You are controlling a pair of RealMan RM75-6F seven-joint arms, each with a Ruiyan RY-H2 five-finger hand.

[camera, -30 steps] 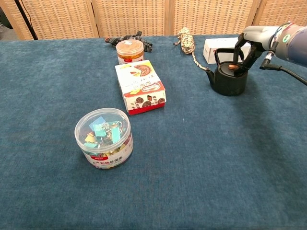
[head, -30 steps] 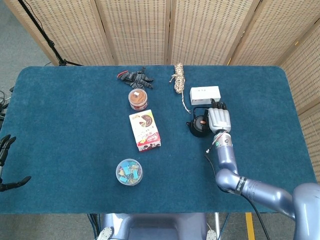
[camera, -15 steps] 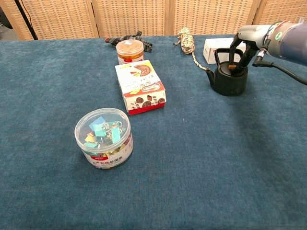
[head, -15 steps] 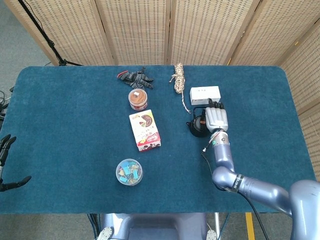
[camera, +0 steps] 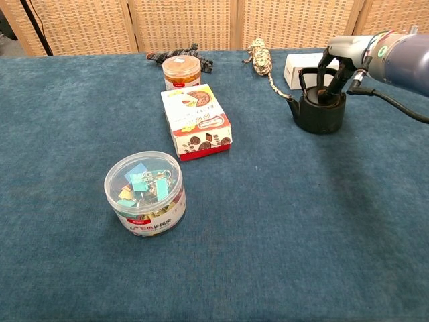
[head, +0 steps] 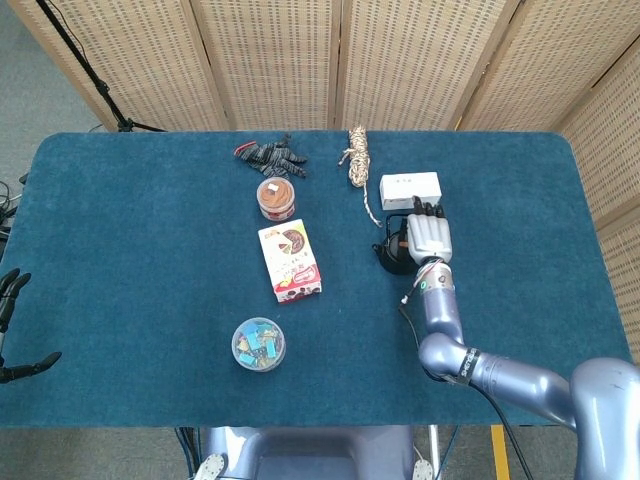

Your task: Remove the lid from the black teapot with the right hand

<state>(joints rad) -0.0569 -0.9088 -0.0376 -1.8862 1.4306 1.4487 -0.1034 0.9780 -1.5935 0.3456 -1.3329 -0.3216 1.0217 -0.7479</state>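
The black teapot (camera: 320, 113) stands on the blue table, right of centre, with its handle raised and its spout to the left. My right hand (camera: 340, 56) hangs over it, and its fingers (camera: 328, 86) reach down inside the handle onto the lid, which they partly hide. In the head view the right hand (head: 426, 238) covers only the right part of the teapot (head: 390, 254). The lid seems to sit on the pot. My left hand (head: 10, 295) is off the table's left edge, fingers apart, holding nothing.
A white box (camera: 299, 67) lies just behind the teapot, with a coiled rope (camera: 261, 59) to its left. A red-lidded jar (camera: 181, 72), a snack box (camera: 196, 121) and a clear tub of clips (camera: 144, 193) run down the middle. Dark gloves (head: 270, 155) lie at the back.
My right hand has shifted left over the teapot and its fingers have come down onto the lid, now partly hiding the knob. The teapot and left hand have not moved.
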